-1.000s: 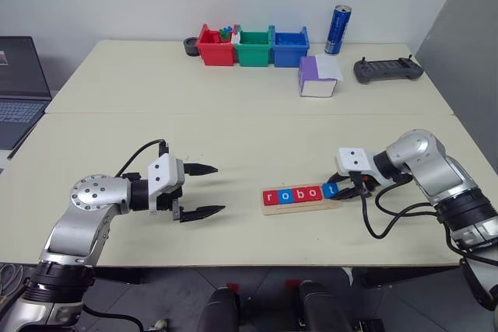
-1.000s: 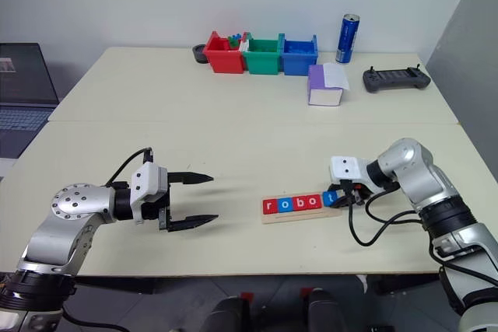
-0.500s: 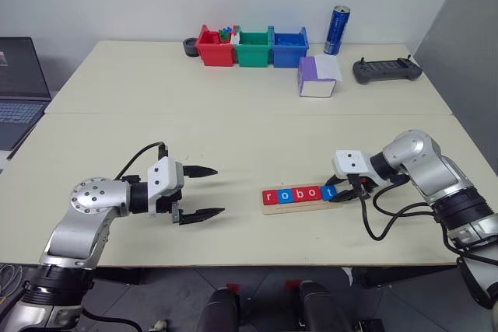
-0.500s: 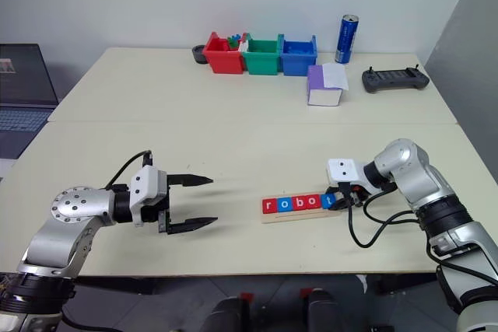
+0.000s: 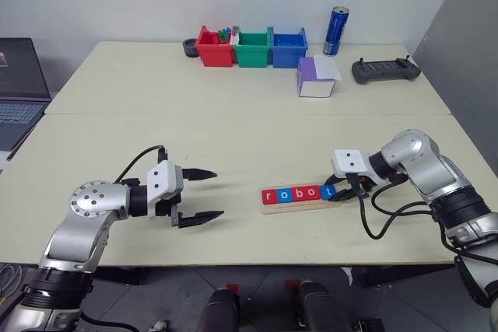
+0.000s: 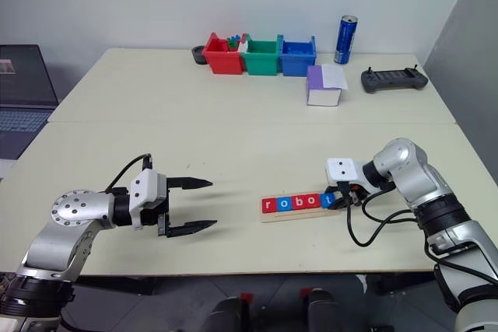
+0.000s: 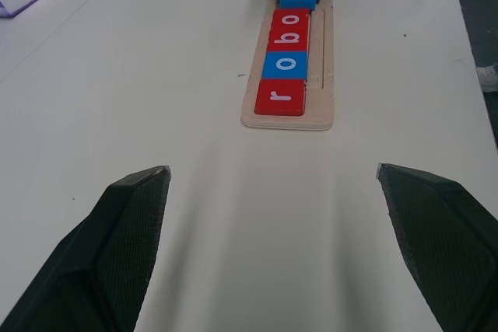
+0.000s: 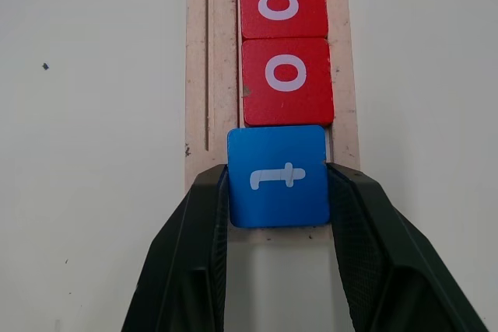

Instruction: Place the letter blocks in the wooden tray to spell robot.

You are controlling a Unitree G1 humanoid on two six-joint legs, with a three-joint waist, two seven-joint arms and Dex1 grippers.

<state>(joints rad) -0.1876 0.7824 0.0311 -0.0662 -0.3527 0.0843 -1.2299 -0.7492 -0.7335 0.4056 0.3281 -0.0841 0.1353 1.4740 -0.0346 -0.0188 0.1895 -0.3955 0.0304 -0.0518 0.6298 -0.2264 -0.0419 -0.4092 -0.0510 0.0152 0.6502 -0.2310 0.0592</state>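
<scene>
The wooden tray (image 5: 300, 208) lies on the table near the front edge, right of centre. In it the letter blocks stand in a row: red r (image 5: 270, 197), blue o (image 5: 285, 195), red b (image 5: 299, 193), red o (image 5: 313, 192) and blue t (image 5: 328, 190). My right gripper (image 5: 336, 190) is shut on the blue t (image 8: 277, 192) at the tray's right end. The t touches the red o (image 8: 286, 83) and sits slightly off the row's line. My left gripper (image 5: 219, 192) hovers open and empty above the table, left of the tray.
Red (image 5: 214, 48), green (image 5: 253, 48) and blue (image 5: 288, 48) bins stand at the back with a blue can (image 5: 337, 30). A white-and-purple box (image 5: 317, 77) and a black controller (image 5: 385, 71) lie at the back right. A laptop (image 5: 19, 91) sits far left.
</scene>
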